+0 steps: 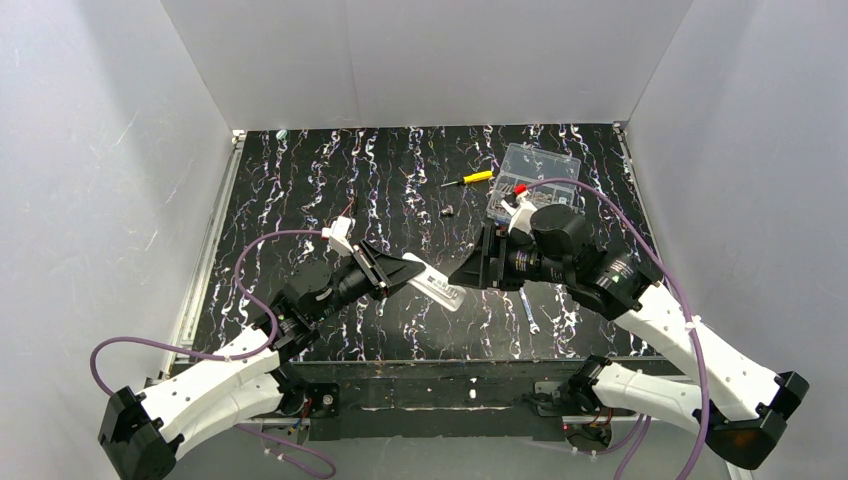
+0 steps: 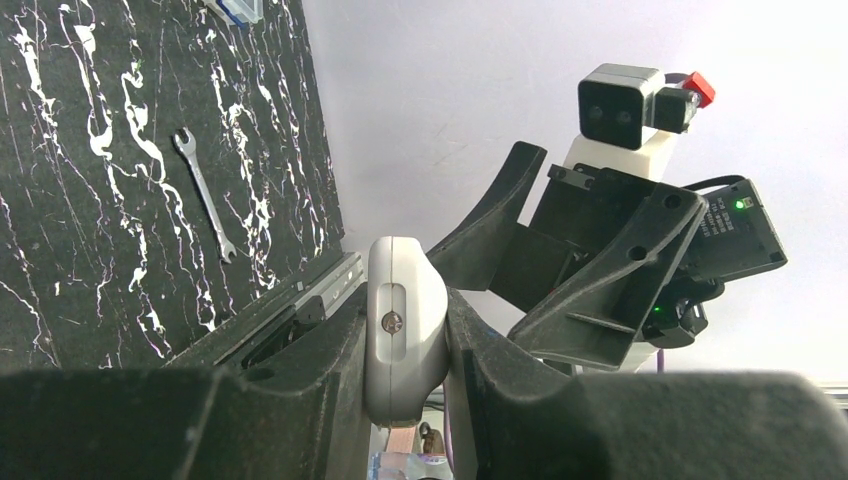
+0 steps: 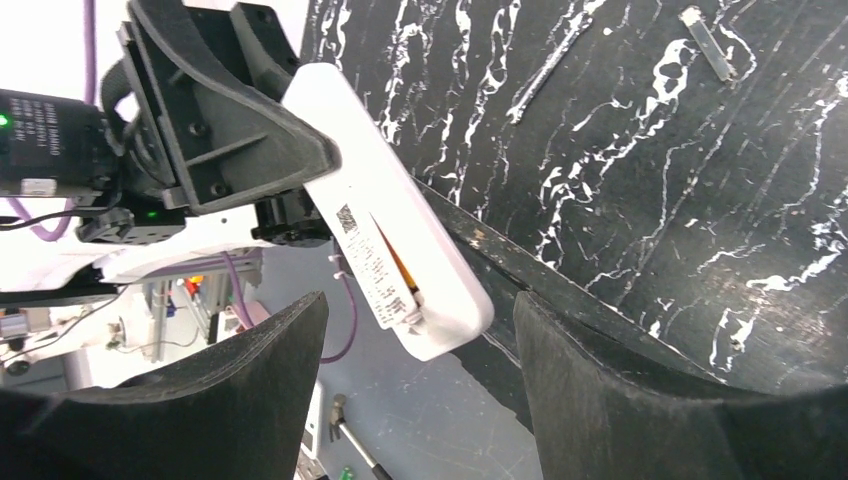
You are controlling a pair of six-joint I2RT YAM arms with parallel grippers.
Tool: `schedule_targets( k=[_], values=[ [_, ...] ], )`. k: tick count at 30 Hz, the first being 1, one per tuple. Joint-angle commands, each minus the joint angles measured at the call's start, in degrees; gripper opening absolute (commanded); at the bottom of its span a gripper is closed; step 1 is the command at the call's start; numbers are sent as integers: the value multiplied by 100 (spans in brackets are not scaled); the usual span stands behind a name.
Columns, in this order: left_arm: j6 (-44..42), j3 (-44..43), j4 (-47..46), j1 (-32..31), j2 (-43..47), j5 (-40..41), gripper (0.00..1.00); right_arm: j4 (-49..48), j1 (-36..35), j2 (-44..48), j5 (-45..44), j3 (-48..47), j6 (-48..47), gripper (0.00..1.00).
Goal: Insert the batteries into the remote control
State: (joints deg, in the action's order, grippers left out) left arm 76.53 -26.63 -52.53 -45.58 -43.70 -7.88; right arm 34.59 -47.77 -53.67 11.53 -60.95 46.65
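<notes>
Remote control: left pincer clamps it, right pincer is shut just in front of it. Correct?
Not quite. The right pincer is open, not shut: the right wrist view shows its jaws spread wide, with the free end of the remote control just ahead of the gap. The left pincer does clamp it.

White remote control [image 1: 441,289] in left hand [image 1: 408,270]

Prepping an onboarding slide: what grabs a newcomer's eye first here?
The white remote, held above the table mid-scene by the shut left end effector, with the open right end effector facing its free end. In the right wrist view an orange sliver, probably a battery, shows in the remote's back. Behind, a yellow screwdriver and a clear box lie toward the far right.
</notes>
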Motion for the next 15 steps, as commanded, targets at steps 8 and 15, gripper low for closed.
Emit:
schedule_targets(
  k=[8, 15],
  values=[
    [-4, -26, -550, -17, 94, 28, 0, -584, 13, 33, 320, 200, 221, 76],
    [-6, -35, -546, -15, 92, 36, 0, -610, 12, -29, 459, 318, 203, 73]
  ],
)
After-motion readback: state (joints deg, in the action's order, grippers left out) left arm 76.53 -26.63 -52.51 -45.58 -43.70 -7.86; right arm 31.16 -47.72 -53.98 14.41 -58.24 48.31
